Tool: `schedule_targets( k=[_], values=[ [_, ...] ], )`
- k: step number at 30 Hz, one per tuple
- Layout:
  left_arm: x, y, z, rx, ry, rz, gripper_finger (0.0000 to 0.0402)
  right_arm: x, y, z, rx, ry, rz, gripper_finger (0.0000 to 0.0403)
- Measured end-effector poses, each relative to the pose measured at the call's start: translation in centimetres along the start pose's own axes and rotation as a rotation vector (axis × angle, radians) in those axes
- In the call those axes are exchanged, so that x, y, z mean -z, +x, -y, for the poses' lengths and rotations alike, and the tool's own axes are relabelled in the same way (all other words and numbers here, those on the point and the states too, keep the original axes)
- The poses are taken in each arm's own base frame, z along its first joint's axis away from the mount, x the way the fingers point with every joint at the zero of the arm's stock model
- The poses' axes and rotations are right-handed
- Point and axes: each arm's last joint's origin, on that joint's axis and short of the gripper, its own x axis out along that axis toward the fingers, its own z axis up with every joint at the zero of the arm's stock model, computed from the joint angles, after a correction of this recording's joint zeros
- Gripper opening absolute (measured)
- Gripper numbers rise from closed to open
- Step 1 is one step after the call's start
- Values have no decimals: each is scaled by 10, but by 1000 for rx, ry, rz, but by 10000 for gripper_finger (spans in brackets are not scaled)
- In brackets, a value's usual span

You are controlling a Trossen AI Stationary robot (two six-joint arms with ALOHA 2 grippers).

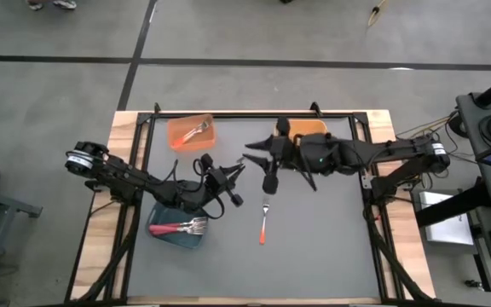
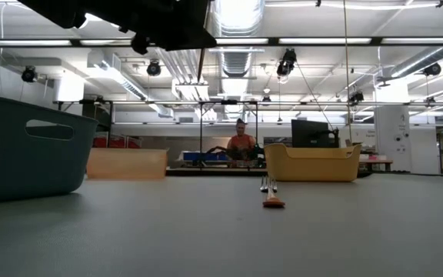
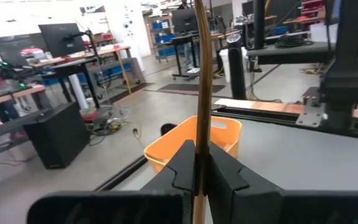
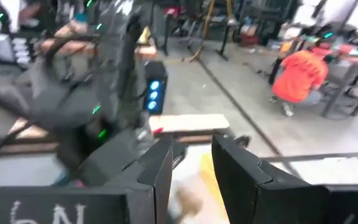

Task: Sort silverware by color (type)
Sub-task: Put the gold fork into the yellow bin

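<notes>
My left gripper (image 1: 233, 170) hovers over the middle of the table, shut on a thin gold-coloured fork (image 3: 199, 74). Beyond it, in the left wrist view, stands the orange bin (image 3: 166, 146). My right gripper (image 1: 252, 150) is close by, near the table's far side, pointing toward the left arm; its fingers (image 4: 160, 168) stand apart and hold nothing. An orange-handled fork (image 1: 264, 223) lies flat on the mat, and it shows again as the fork (image 2: 271, 197) in the low view. Red-handled forks (image 1: 181, 227) lie in the teal bin (image 1: 164, 234). My left gripper pinches the gold fork's thin shaft (image 3: 199, 127) between its two fingers (image 3: 182, 171). The shaft runs across the fingers and sticks out well past them. The fork is lifted clear of the table.
The orange bin (image 1: 192, 132) at the far left holds one fork. The yellow-orange bin (image 1: 308, 129) at the far side is partly under the right arm. Open mat lies toward the near edge. A person in orange (image 2: 241, 143) is in the room behind the table.
</notes>
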Motion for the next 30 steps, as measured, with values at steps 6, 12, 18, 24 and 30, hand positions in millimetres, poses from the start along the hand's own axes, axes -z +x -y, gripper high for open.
schedule_targets(
  k=[6, 12, 18, 24, 30],
  values=[
    [-1, 0, -1, -32, 41, -2, 2, 22, -2, -27, -59, 10, -69, 105],
    [-1, 0, -1, -33, 33, 1, 3, 56, 1, -36, 107, 19, -122, 105],
    [-2, 0, -2, -35, 20, 6, 3, 92, 9, -41, 138, 45, -30, 106],
    [-3, 0, -2, -36, 14, 10, 3, 105, 10, -38, 184, 67, 0, 107],
    [-3, 0, -2, -36, 7, 12, 3, 111, 12, -37, 193, 17, -21, 107]
  ],
)
